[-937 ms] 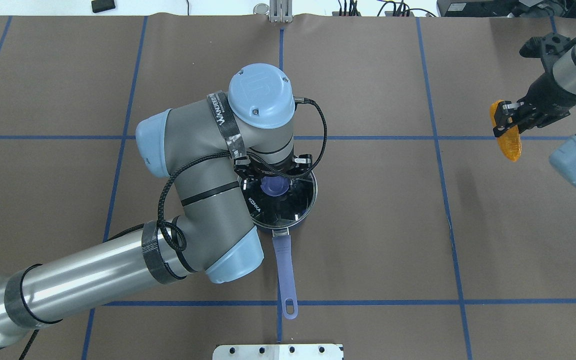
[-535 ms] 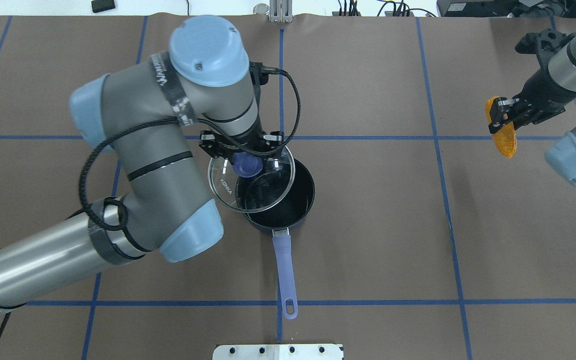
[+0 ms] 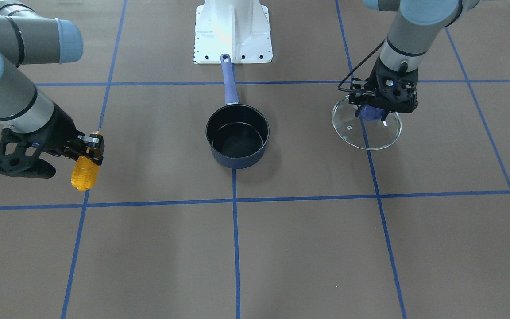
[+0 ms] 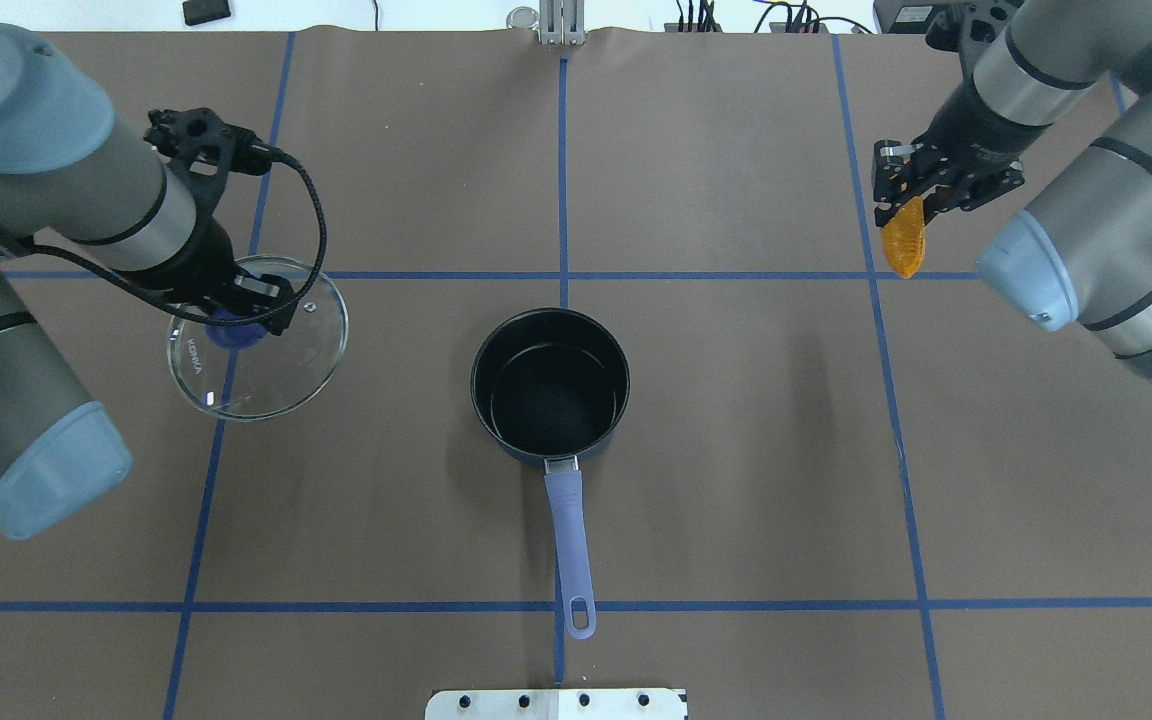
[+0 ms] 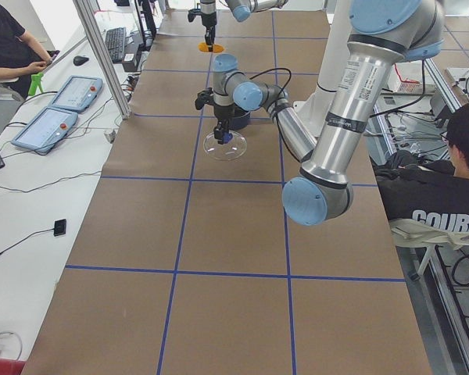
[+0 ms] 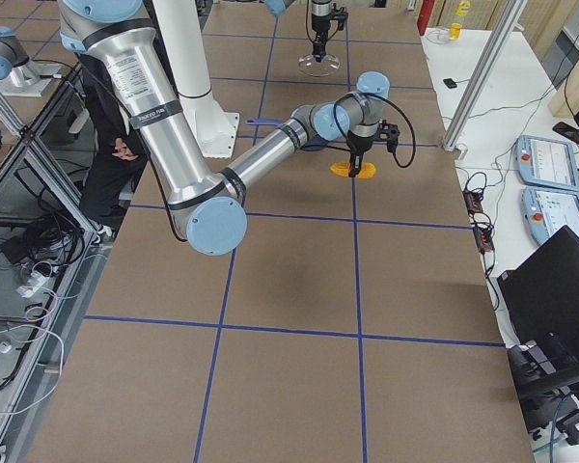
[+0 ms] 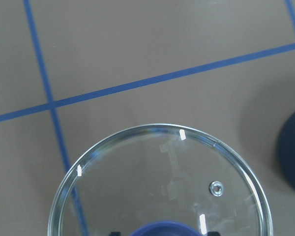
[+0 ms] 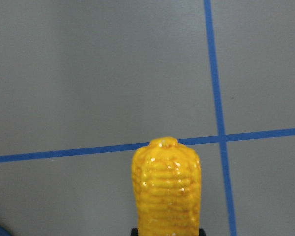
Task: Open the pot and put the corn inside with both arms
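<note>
- Already swung the glass lid (image 4: 271, 372) off the pot (image 4: 548, 398) to the frame's left, knob (image 4: 226, 335) pinched in left gripper (image 4: 238, 320).
- Left the pot uncovered and empty at centre.
- Held the corn (image 4: 904, 247) clamped in right gripper (image 4: 911, 200), upper right, well apart; drop-in pending.

Pot (image 4: 549, 385) sits in the middle, its handle (image 4: 569, 540) pointing back at the robot's base (image 3: 233, 33). Well off to the pot's left, the lid (image 4: 266, 370) hangs from the left gripper (image 4: 236, 322). Well off to its right and farther out, the corn (image 4: 903, 248) is clamped in the right gripper (image 4: 908, 205).

Lid (image 5: 223, 147) under L arm (image 5: 352, 86), nr pot (image 5: 241, 121)
</note>
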